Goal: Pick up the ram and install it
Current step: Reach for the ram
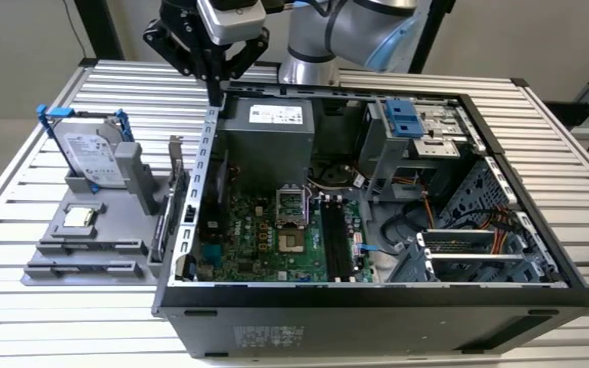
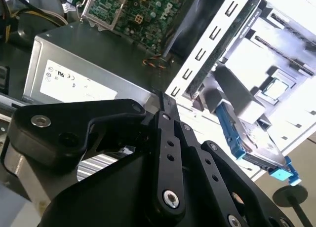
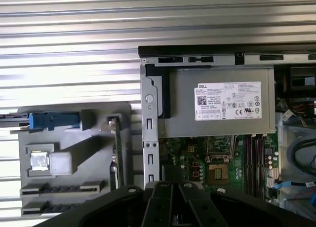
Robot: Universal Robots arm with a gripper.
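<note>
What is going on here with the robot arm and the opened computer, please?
A robot arm is working on fitting a memory stick into an open computer case. Its gripper hangs shut and empty above the case's back corner, on the exterior view's left. The memory stick stands on edge in the grey holder beside the case, not yet picked up. The black memory slots on the board look unfilled.
</note>
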